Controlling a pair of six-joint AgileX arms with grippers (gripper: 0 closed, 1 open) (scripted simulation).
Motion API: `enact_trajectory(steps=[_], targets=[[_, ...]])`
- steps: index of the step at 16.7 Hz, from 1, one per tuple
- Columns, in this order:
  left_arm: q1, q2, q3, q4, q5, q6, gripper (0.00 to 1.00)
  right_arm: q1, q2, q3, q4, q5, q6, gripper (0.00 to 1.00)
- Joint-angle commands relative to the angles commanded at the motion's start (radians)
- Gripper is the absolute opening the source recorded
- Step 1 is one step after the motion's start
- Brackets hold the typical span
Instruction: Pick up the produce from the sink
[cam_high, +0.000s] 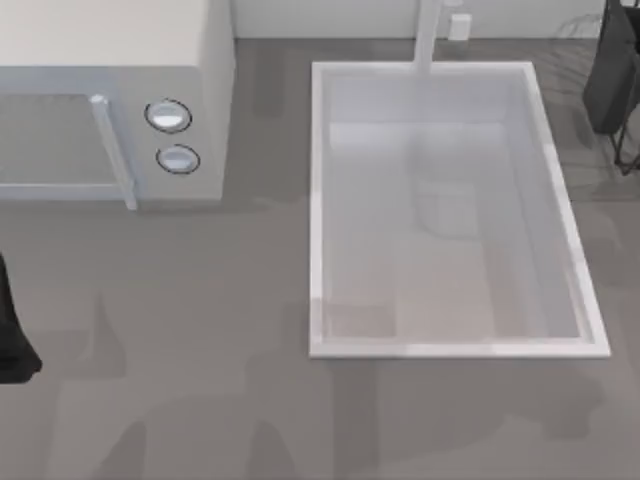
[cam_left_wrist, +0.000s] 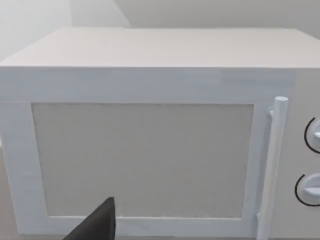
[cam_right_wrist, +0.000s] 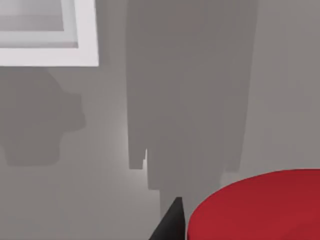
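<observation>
Produce (cam_right_wrist: 260, 207) out of the sink (cam_high: 318, 200), probably pinched by our right gripper (cam_right_wrist: 172, 222), raised at far right over the worktop (cam_high: 200, 350). Left gripper (cam_left_wrist: 97, 225) parked facing the microwave (cam_left_wrist: 150, 90); fingers unclear.

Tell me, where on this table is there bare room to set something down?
The widest free patch is the grey tabletop below the microwave and the sink. A narrower bare strip runs between those two. The sink's basin also looks bare. It is tighter at the top right corner, where a dark rack-like object stands.
</observation>
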Motion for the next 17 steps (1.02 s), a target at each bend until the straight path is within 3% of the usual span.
enact_trajectory(steps=[6, 13, 17], targets=[[0.0, 0.0, 0.0, 0.0, 0.0, 0.0, 1.0, 0.004, 0.013, -0.035, 0.036, 0.001, 0.003, 0.0], [0.0, 0.0, 0.0, 0.0, 0.0, 0.0, 1.0, 0.005, 0.069, -0.292, 0.374, 0.0, 0.006, 0.0], [0.0, 0.0, 0.0, 0.0, 0.0, 0.0, 1.0, 0.005, 0.085, -0.357, 0.442, 0.0, 0.006, 0.0]])
